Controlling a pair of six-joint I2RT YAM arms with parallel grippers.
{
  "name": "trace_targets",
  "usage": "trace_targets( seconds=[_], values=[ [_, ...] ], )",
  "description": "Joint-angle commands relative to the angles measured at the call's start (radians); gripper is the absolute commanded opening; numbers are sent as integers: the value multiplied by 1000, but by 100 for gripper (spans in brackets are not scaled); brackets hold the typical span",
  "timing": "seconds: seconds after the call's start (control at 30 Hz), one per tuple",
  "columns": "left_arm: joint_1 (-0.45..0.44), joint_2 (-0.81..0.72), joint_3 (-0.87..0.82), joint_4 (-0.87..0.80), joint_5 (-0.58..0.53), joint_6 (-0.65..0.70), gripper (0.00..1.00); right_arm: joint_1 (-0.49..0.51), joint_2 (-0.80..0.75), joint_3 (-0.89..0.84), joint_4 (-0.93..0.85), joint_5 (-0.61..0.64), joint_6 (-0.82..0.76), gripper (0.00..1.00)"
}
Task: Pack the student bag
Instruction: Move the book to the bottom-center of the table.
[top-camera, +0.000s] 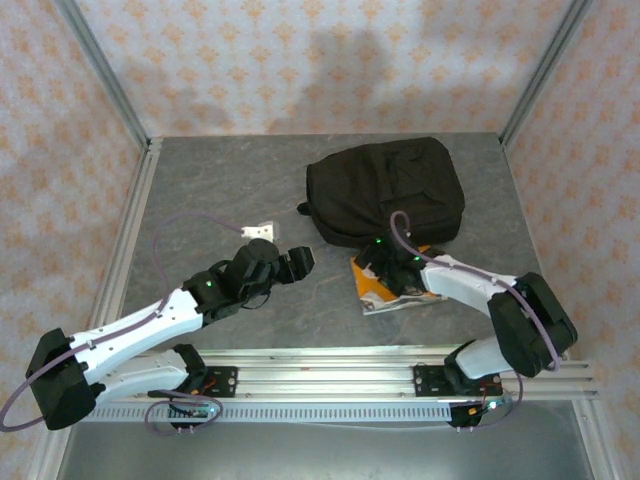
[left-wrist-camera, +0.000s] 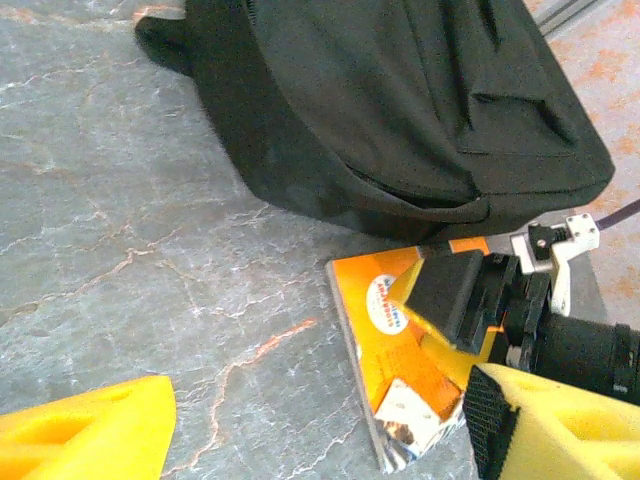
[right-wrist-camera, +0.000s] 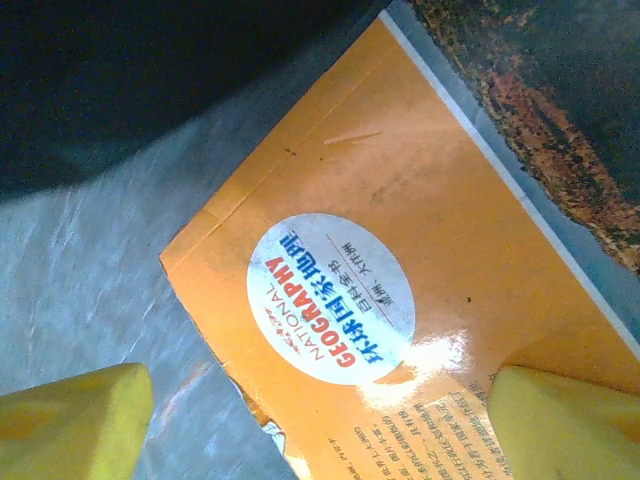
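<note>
Yellow foam fingertips (right-wrist-camera: 70, 420) of the right gripper (right-wrist-camera: 330, 420) sit wide apart at the bottom of its wrist view, pinching nothing. One is over the grey table (top-camera: 200, 200) and the other over the cover of a thin book (right-wrist-camera: 420, 170). That cover is glossy orange card with a round white sticker (right-wrist-camera: 330, 295) printed in red and blue lettering. From above, the book lies flat, just in front of the student bag (top-camera: 385, 190), a large black backpack of soft, creased fabric with a rounded outline, resting on the far right part of the table. The tabletop is matte grey with pale marble-like veins. The left gripper (top-camera: 300, 262) hangs left of the book, its blocky yellow fingers (left-wrist-camera: 80, 435) spread with nothing held between them.
</note>
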Motion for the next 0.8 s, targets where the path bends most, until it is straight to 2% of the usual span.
trace_targets(
  seconds=[0.0,0.13,0.23,0.37,0.47,0.53,0.67,0.77],
  values=[
    [0,32,51,-76,-67,-28,78,127,117,40,19,-108,84,89],
    [20,79,59,-90,-51,-54,78,196,176,190,-17,-165,25,89],
    [58,114,50,-69,-53,-58,78,195,107,223,-97,-87,-24,89],
    [134,192,47,53,48,-19,78,173,16,256,-298,82,-108,89],
    [143,306,134,75,66,63,79,150,-72,221,-408,241,-99,87],
    [143,409,210,92,120,112,78,129,-147,176,-467,329,-74,84],
    [142,584,333,95,202,150,76,94,-301,67,-520,420,-24,77],
    [135,684,398,95,237,181,74,79,-381,-3,-546,426,14,70]
  ],
)
